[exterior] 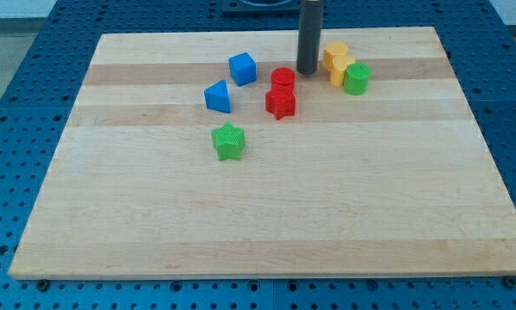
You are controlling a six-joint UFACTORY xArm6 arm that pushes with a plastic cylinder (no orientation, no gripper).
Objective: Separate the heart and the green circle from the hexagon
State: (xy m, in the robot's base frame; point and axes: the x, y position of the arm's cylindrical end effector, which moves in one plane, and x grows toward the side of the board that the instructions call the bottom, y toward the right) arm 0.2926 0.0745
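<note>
Counter: wooden board (266,215) lying on a blue pegboard.
End effector: plain rod holding nothing, my tip (307,72) resting just left of the yellow cluster.
Targets: yellow heart (340,71) and green circle (357,78) sitting touching the yellow hexagon (333,55), apparently awaiting separation.

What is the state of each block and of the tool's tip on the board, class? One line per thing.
my tip: down on the board, between red circle and yellow blocks
yellow hexagon: touching yellow heart
yellow heart: touching green circle
green circle: upright, beside heart
red circle: against red star
red star: upright
blue cube: alone
blue triangle: alone
green star: alone
</note>
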